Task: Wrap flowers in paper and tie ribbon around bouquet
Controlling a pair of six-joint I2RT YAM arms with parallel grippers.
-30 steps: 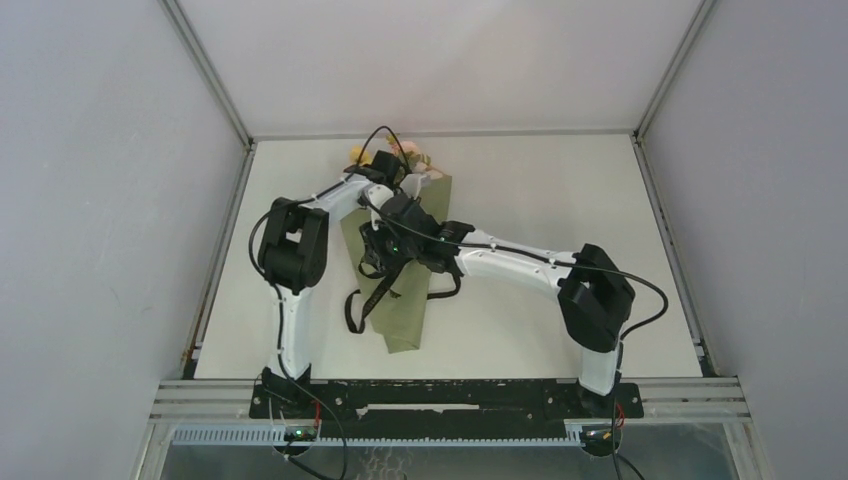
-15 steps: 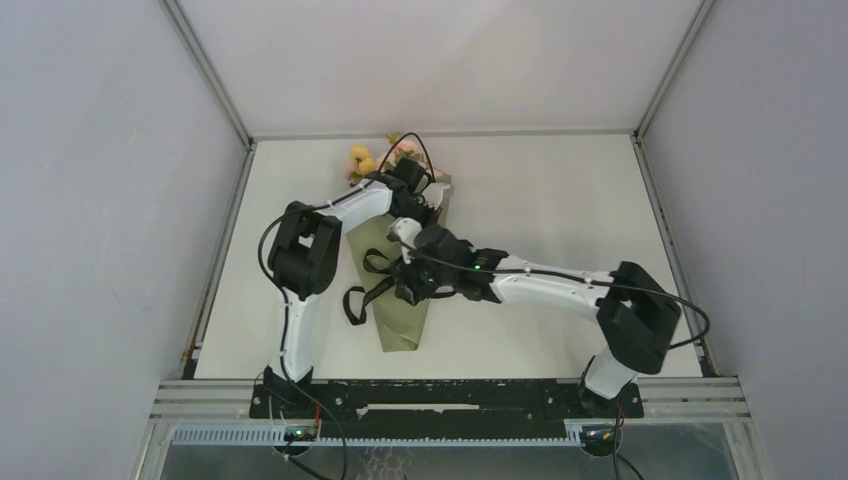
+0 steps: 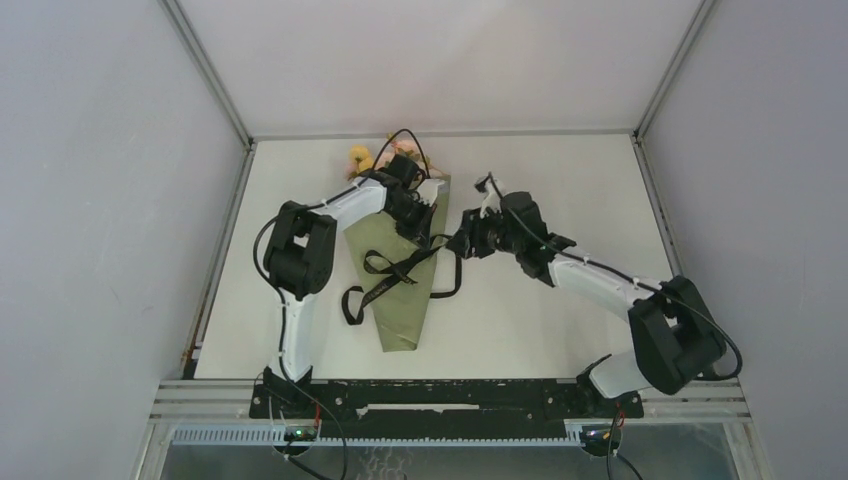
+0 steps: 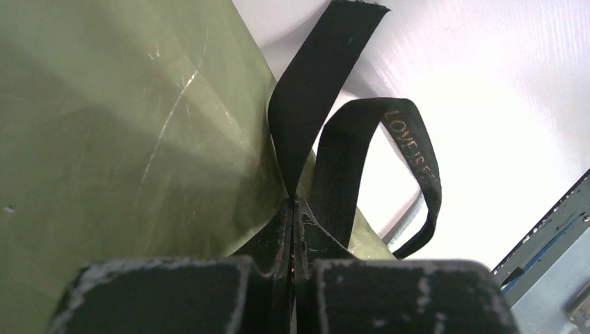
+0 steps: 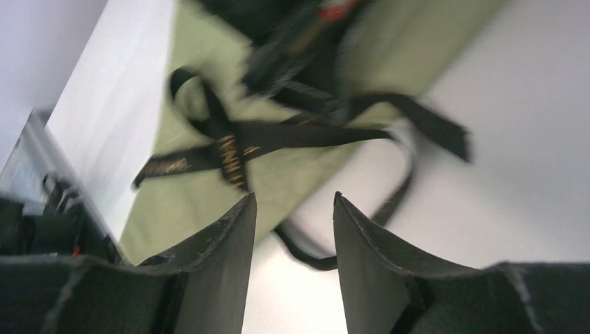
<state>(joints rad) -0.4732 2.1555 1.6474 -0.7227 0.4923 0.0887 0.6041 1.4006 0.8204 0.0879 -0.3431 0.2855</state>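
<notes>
1. Top external view: one bouquet is seen lying on the table, its pointed end toward the arm bases. One small cluster of flowers shows at the far end, yellow and pink. The separate blooms cannot be counted, as they are partly hidden behind the left arm.
2. One sheet of olive paper is rolled into the cone. One black ribbon is stretched slantwise across it, with one end hanging off the left edge and one loop lying on the table to the right.
3. Two grippers are counted. The left gripper is held down over the upper right part of the cone. The right gripper is held just beside the cone's right edge, off the paper.
4. Left wrist view: the left gripper is seen with its jaws pressed together, and the ribbon is pinched between them. One flat end rises from the pinch and one loop with gold lettering curls to the right. The paper fills the left side.
5. Right wrist view, somewhat blurred: the right gripper is seen with its jaws spread and nothing between them. Beyond them the ribbon is crossed over itself once on the paper, and one loop trails onto the table.
</notes>
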